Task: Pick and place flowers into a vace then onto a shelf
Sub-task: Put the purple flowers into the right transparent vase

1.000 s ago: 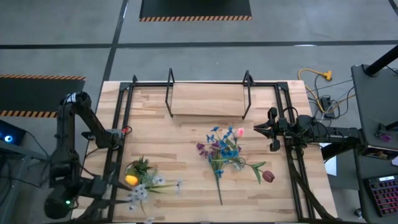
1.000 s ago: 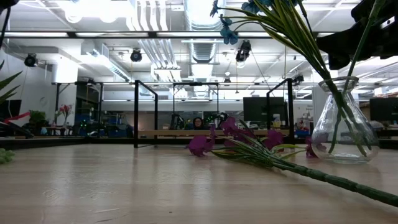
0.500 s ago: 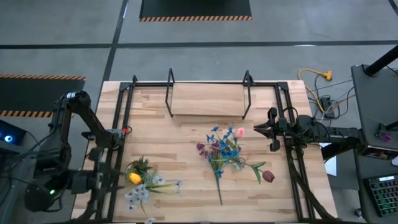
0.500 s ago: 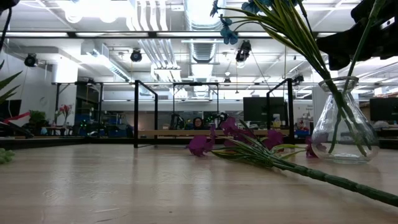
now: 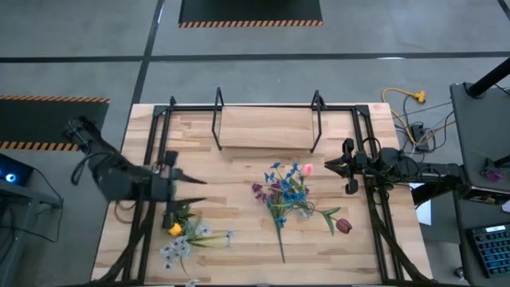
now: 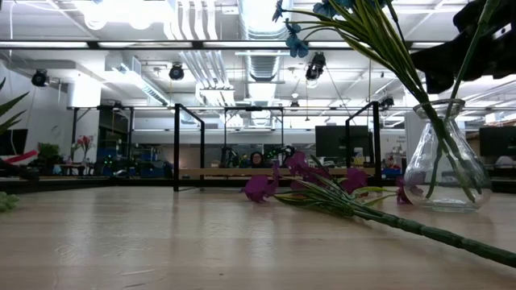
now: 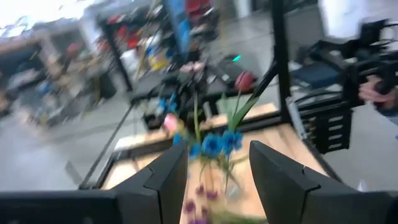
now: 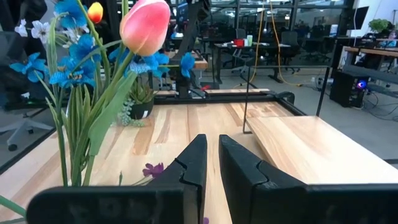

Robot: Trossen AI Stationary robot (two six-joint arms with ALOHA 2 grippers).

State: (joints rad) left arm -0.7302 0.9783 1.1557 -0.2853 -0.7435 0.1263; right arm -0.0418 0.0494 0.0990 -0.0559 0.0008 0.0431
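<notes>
Several flowers (image 5: 288,194) in vace (image 5: 298,209), potted plant (image 5: 180,214) beside left fingers (image 5: 194,191) released, right fingers (image 5: 335,166) clenched.

From my remote seat: squat potted plant (image 5: 180,214) near the wooden tabletop (image 5: 239,243) front-left corner (leafy, green), yellow cable (image 5: 405,100) on the floor beyond.

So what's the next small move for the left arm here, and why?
Probably draw the left gripper back to wait over the table's left edge. Its fingers are open and empty, hovering beside the leafy potted plant, while the vase already holds a bunch. The right gripper waits shut at the right edge.
</notes>
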